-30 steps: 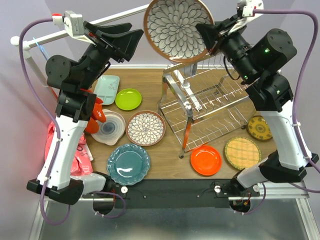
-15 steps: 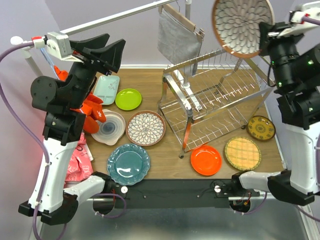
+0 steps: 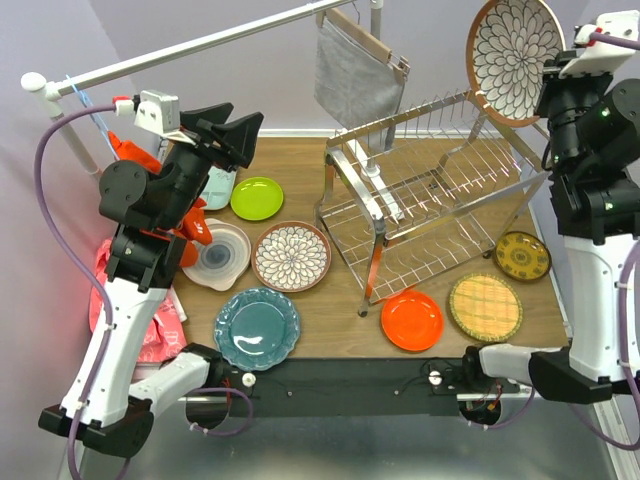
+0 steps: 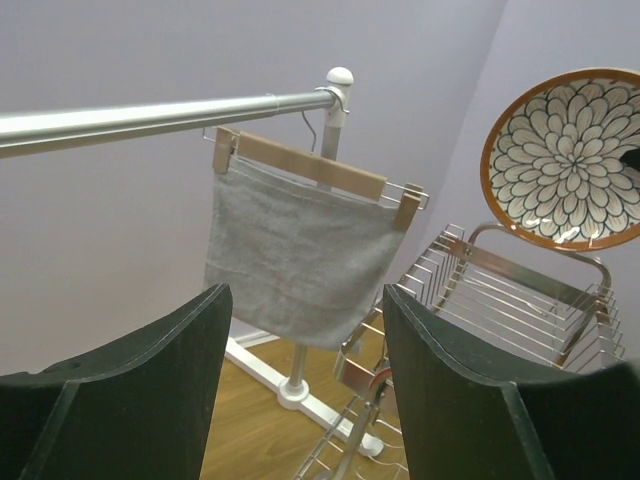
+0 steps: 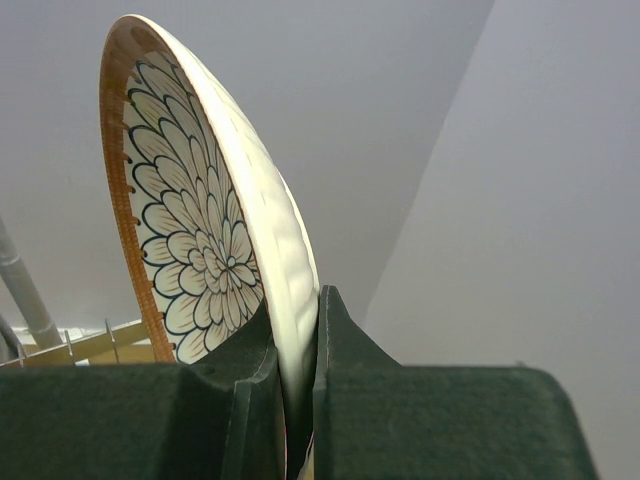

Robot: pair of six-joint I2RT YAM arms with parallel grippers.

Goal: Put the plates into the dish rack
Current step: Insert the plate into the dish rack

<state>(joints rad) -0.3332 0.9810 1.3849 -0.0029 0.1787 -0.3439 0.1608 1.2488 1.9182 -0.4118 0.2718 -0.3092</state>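
Your right fingers (image 5: 250, 400) were clamped on the rim of the floral plate (image 3: 512, 55), held on edge at the upper right of the overhead frame, with the dish rack (image 3: 440, 190) sitting below and to its left. Your left fingers (image 4: 150, 390) hung spread and empty way over on the left, so the right arm was the closer one.

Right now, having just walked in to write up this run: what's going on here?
The right gripper grips a brown-rimmed floral plate by its rim, on edge in the air above the far right end of the dish rack. The left gripper hangs open and empty over the table at its left side. No plate is in the rack yet; the others, like the teal plate, lie flat on the table.
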